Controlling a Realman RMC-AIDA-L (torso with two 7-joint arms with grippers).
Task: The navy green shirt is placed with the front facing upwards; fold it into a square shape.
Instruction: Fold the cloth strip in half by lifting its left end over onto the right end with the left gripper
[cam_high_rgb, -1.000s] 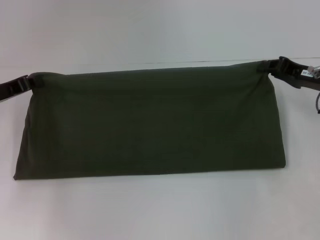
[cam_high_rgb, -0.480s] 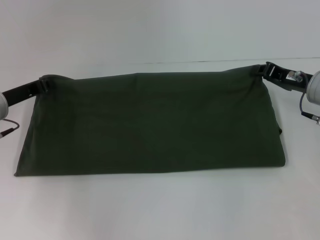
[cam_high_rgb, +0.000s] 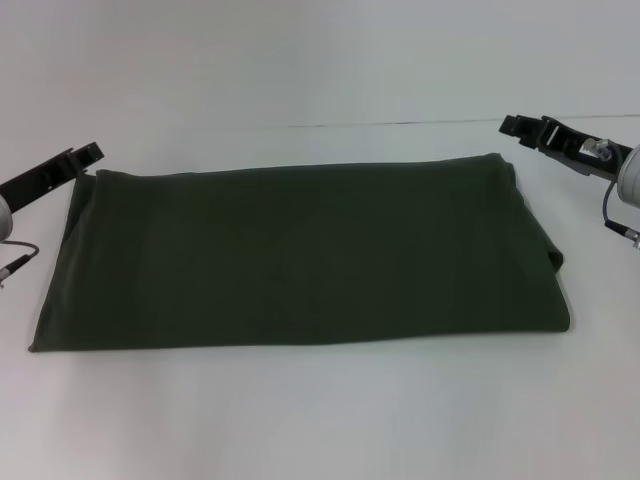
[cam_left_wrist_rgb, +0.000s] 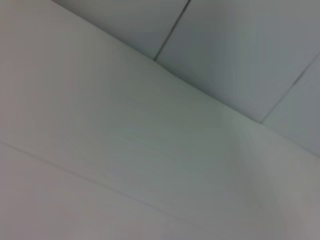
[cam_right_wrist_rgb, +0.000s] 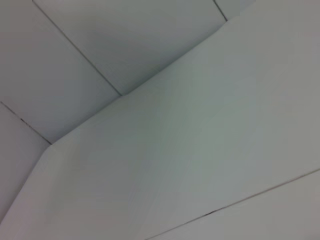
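The navy green shirt (cam_high_rgb: 300, 260) lies flat on the white table (cam_high_rgb: 320, 420) as a wide folded band. Only plain green cloth shows, with no lettering. My left gripper (cam_high_rgb: 88, 154) hovers just off the band's far left corner, open and holding nothing. My right gripper (cam_high_rgb: 512, 124) hangs a little above and beyond the far right corner, also open and clear of the cloth. Neither wrist view shows the shirt or any fingers, only pale surfaces.
The table's far edge (cam_high_rgb: 420, 123) runs just behind the shirt, with a pale wall beyond it. A cable (cam_high_rgb: 18, 260) hangs from the left arm near the shirt's left side. Bare tabletop lies in front of the shirt.
Both grippers held the far corners lifted; they have let go and moved slightly toward the far side. The far edge has dropped flat onto the table.
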